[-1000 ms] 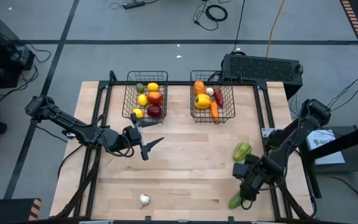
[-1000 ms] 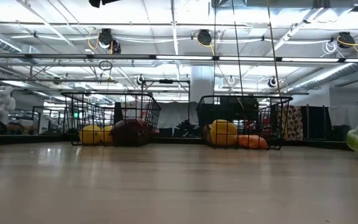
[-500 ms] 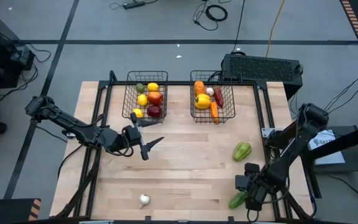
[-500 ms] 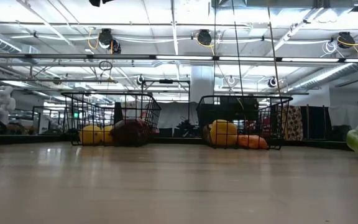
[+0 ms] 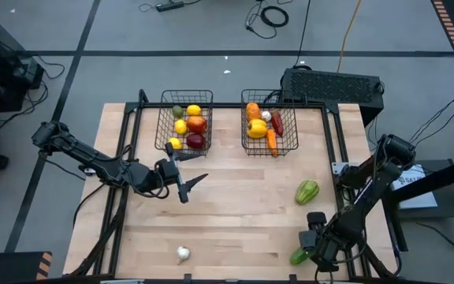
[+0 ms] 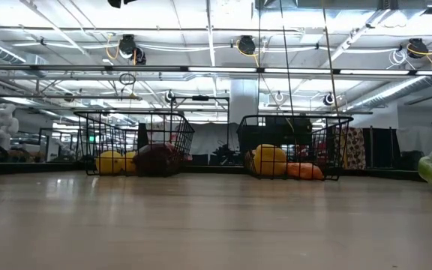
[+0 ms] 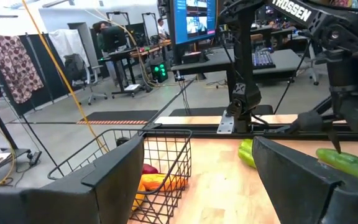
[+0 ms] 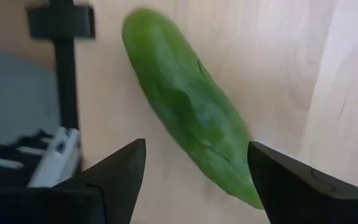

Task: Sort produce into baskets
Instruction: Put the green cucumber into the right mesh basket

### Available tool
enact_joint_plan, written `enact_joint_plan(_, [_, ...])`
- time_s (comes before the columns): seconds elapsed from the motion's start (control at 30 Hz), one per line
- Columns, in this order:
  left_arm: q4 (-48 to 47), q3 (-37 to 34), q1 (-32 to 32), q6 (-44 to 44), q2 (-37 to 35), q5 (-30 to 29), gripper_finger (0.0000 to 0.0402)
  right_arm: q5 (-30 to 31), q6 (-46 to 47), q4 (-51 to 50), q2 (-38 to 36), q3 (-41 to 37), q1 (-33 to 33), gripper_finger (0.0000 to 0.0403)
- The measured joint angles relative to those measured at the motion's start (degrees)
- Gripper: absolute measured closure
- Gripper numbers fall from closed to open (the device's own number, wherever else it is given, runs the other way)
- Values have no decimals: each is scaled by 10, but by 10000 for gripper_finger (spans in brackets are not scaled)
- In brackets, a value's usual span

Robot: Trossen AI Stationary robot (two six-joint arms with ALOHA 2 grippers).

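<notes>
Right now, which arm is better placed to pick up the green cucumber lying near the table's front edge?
The right. In the right wrist view the right gripper hangs open directly over the cucumber. The left gripper is open too, but far across the table, just in front of the left basket.

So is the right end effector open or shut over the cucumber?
Open. In the right wrist view, the right end effector has its two dark fingers spread wide apart, with the cucumber lying on the table beyond them, not gripped.
</notes>
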Motion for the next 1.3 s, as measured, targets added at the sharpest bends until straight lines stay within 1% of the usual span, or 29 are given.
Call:
enact_joint_plan(0.1, [0, 0, 0, 0, 0, 0, 96, -10, -37, -4, 19, 0, 1, 118])
enact_joint_plan(0.33, [-1, 0, 0, 1, 0, 0, 96, -15, -134, -13, 78, 0, 1, 64])
enact_joint_plan(0.43, [-2, 0, 0, 1, 0, 0, 96, -17, -162, -14, 108, 0, 3, 59])
enact_joint_plan(0.53, [-2, 0, 0, 1, 0, 0, 96, -16, -172, -13, 124, 1, 3, 73])
enact_joint_plan(0.67, [-1, 0, 1, 1, 0, 0, 96, -15, -167, -11, 125, 2, 3, 109])
enact_joint_plan(0.9, [-1, 0, 1, 1, 0, 0, 96, -11, -95, -4, 109, -1, 3, 179])
enact_joint_plan(1.03, [-1, 0, 1, 4, 0, 0, 96, -14, -74, 22, 109, -1, 3, 210])
enact_joint_plan(1.13, [-2, 0, 1, 5, 0, 0, 96, -16, -64, 56, 109, -1, -3, 219])
enact_joint_plan(1.3, [-2, 0, 1, 5, 0, 0, 96, -13, -36, 116, 107, -1, -37, 217])
